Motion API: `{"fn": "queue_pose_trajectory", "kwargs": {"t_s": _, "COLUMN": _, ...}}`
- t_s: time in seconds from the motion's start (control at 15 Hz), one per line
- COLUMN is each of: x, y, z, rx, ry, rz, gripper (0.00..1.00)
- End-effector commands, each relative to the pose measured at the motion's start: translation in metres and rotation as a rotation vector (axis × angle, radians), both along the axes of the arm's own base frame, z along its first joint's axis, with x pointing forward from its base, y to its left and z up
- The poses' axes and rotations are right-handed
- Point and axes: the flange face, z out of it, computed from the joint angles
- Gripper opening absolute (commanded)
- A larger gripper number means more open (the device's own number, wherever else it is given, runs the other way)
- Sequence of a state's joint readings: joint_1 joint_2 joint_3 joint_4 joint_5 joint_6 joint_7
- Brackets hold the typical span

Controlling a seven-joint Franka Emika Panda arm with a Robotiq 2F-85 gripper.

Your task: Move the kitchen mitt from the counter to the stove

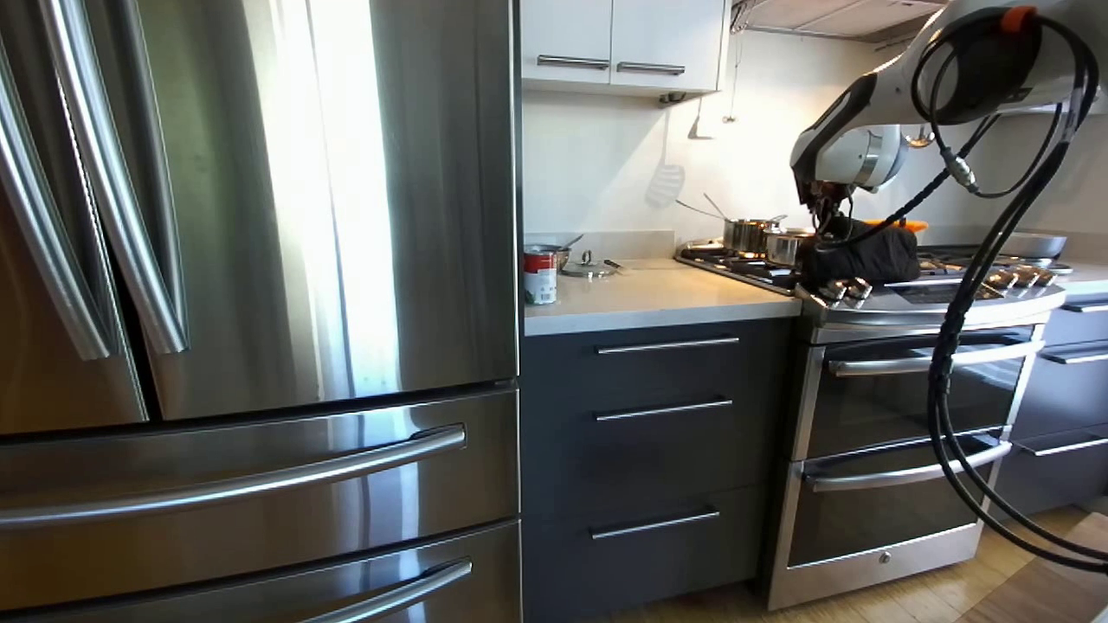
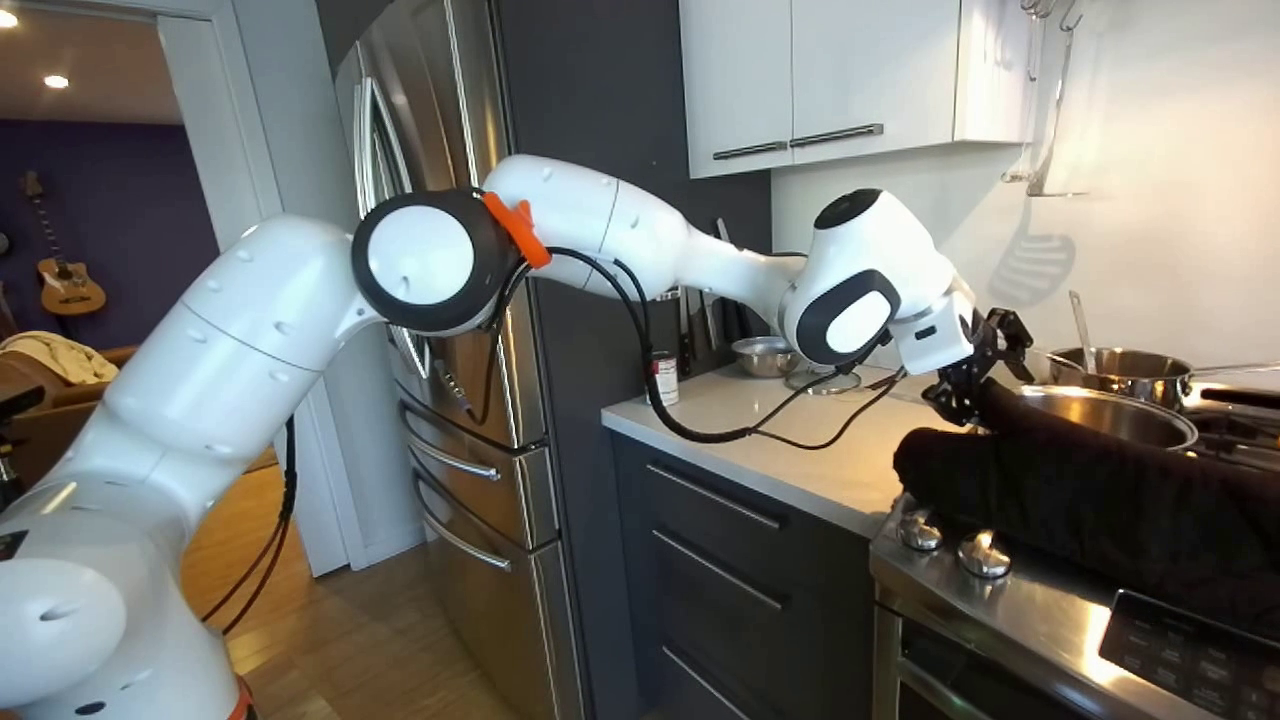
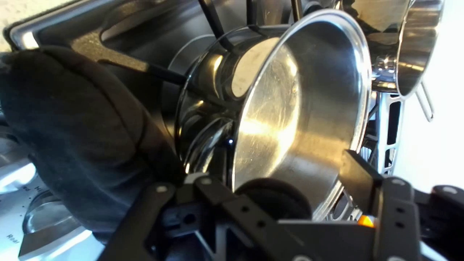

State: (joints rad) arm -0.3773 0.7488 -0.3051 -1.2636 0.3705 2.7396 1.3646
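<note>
The kitchen mitt [image 2: 1090, 510] is a black fabric bundle. It lies along the front of the stove [image 2: 1040, 625], over part of the front knobs and against a pot; it also shows in an exterior view [image 1: 866, 257] and the wrist view [image 3: 72, 134]. My gripper [image 2: 988, 368] is at the mitt's raised end, beside the pot rim. In the wrist view its fingers [image 3: 275, 174] stand apart, with a rounded dark part, seemingly of the mitt, between or below them. How much the fingers touch it is unclear. The counter [image 1: 606, 298] lies beside the stove.
A steel pot [image 3: 304, 108] stands open under the gripper, with another pot [image 2: 1120, 375] behind it. A can [image 1: 540, 277], a bowl [image 2: 765, 356] and a glass lid [image 1: 589, 266] stand on the counter. Upper cabinets [image 2: 830, 75] hang above. The fridge [image 1: 260, 208] stands beside the counter.
</note>
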Motion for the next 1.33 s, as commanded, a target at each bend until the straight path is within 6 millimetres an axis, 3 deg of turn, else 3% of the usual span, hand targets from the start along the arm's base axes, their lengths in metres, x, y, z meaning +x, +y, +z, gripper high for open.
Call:
{"fn": "queue_pose_trajectory", "kwargs": {"t_s": 0.0, "x": -0.008, "y": 0.004, "z": 0.002, "rx": 0.01, "ry": 0.024, "rz": 0.031, "gripper": 1.0}}
{"fn": "queue_pose_trajectory", "kwargs": {"t_s": 0.53, "x": -0.017, "y": 0.011, "z": 0.015, "rx": 0.01, "ry": 0.129, "rz": 0.144, "gripper": 1.0}}
{"fn": "queue_pose_trajectory", "kwargs": {"t_s": 0.73, "x": -0.039, "y": 0.023, "z": 0.033, "rx": 0.037, "ry": 0.282, "rz": 0.191, "gripper": 1.0}}
{"fn": "queue_pose_trajectory", "kwargs": {"t_s": 1.0, "x": -0.07, "y": 0.063, "z": 0.069, "rx": 0.067, "ry": 0.436, "rz": 0.355, "gripper": 1.0}}
{"fn": "queue_pose_trajectory", "kwargs": {"t_s": 1.27, "x": -0.109, "y": 0.113, "z": 0.103, "rx": -0.027, "ry": 0.536, "rz": 0.548, "gripper": 1.0}}
